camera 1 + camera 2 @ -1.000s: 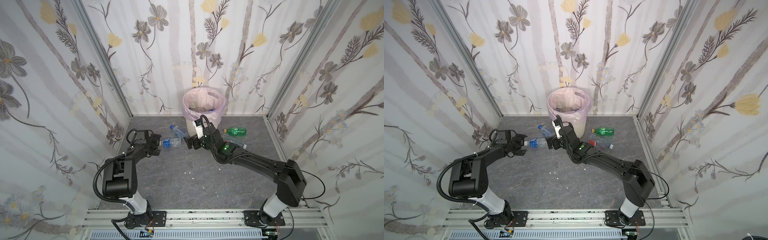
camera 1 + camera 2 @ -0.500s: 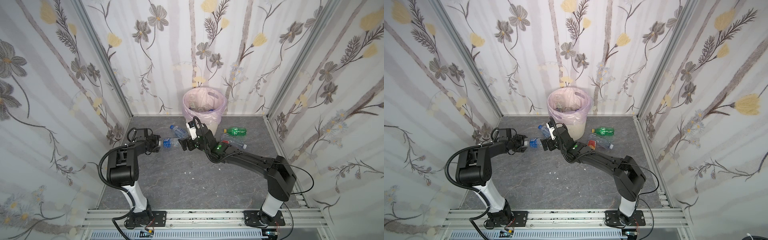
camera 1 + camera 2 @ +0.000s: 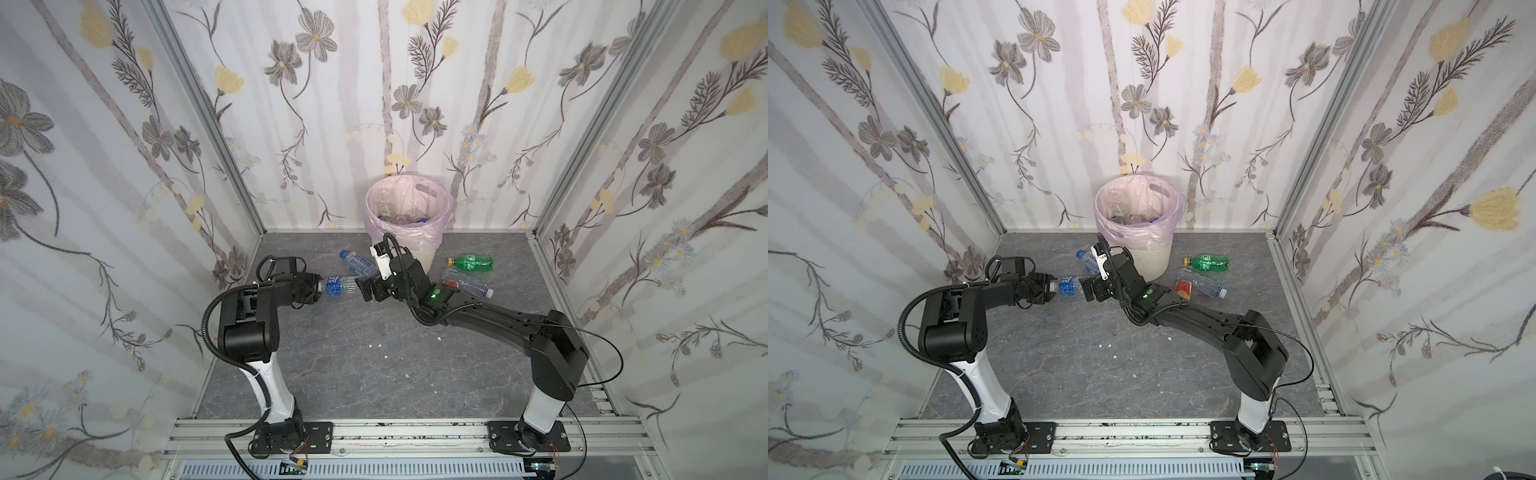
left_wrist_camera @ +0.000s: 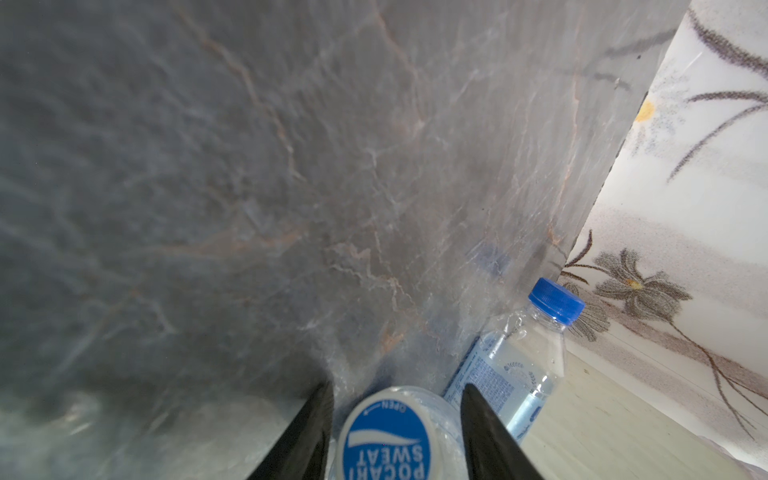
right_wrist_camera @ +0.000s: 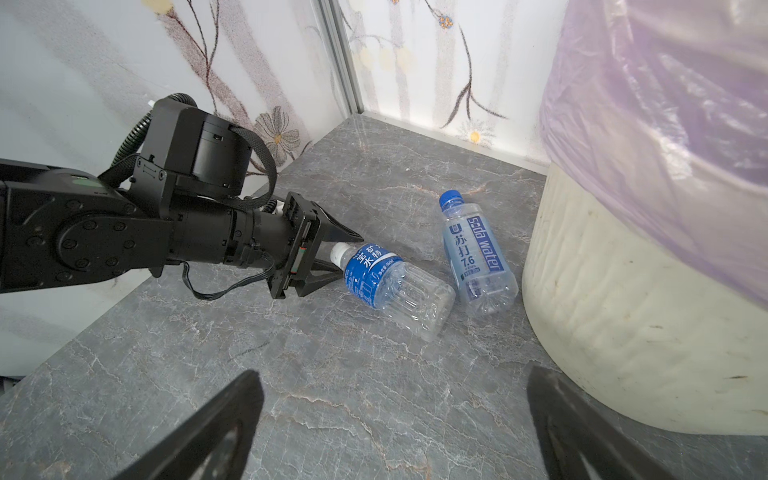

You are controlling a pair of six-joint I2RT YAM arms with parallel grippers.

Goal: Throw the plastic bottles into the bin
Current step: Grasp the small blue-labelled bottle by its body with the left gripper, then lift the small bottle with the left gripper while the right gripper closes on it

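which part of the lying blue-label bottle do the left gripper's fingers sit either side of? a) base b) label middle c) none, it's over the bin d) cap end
d: the right wrist view shows the left gripper with a finger on each side of the blue-label bottle at its cap end.

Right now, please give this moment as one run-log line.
left gripper: jaws astride cap of blue-label bottle, grip unclear | right gripper: open, empty | bottle: lying outside bin
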